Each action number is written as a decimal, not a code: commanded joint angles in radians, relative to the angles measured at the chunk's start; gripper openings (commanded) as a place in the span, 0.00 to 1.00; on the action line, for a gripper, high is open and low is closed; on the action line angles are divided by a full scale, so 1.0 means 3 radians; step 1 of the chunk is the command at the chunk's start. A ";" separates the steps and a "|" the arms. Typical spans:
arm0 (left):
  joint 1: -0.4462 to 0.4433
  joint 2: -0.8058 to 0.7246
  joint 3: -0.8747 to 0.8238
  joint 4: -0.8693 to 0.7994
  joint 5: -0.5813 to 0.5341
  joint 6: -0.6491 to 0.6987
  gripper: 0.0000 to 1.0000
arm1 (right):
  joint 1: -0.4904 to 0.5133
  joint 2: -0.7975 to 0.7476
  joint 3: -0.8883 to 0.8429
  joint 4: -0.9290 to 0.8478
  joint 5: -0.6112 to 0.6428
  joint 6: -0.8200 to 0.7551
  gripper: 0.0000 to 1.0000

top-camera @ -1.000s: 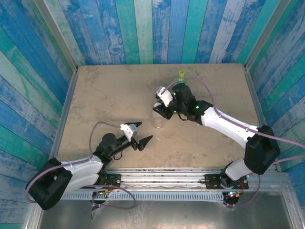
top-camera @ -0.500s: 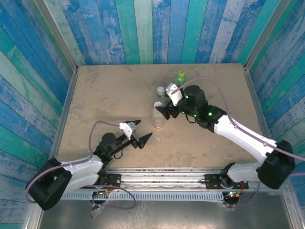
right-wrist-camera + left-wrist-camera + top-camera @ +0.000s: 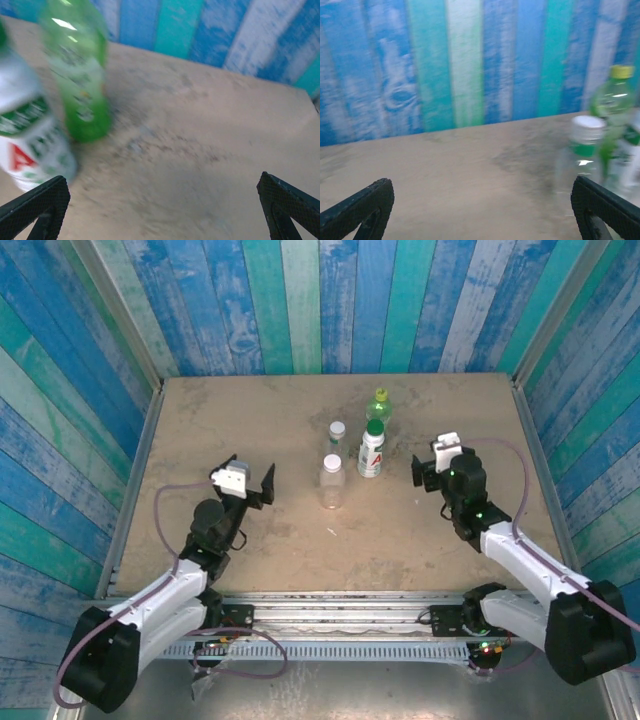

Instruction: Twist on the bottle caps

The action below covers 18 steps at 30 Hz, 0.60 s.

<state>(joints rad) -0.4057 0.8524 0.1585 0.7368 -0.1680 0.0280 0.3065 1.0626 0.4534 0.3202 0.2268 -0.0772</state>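
Bottles [image 3: 372, 455], four, capped and upright, clustered toward the back of the surface [image 3: 220, 420].
Left pincer [image 3: 482, 207] and right pincer [image 3: 162, 205] released, spread wide, grasping nothing, one each side of the cluster.

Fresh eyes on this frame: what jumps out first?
The loud blue and teal plank walls boxing in the tan table. Next, four bottles standing in a cluster at the table's centre-back, each with a cap on top; how tight they are can't be judged. The left gripper and right gripper flank the cluster, both open and empty.
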 commanded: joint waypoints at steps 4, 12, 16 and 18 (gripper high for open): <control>0.0396 0.0347 -0.0119 0.0300 -0.0376 0.0223 0.95 | -0.0469 0.0432 -0.0450 0.1228 0.0114 0.0183 1.00; 0.0966 0.1506 0.0057 0.1128 0.0155 0.0161 0.94 | -0.0764 0.1116 -0.0436 0.1905 -0.0268 0.0126 1.00; 0.1098 0.1966 0.0392 0.0941 0.0183 0.0014 0.94 | -0.0820 0.1494 -0.0473 0.2339 -0.0408 0.0156 1.00; 0.1225 0.2160 0.0443 0.1029 0.0221 -0.0120 0.94 | -0.0827 0.1430 -0.0319 0.1929 -0.0459 0.0135 1.00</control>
<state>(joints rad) -0.0765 1.4277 0.2577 0.9817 -0.1287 0.0471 0.0643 1.5032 0.3145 0.8829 0.1364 -0.0418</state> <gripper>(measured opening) 0.938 0.997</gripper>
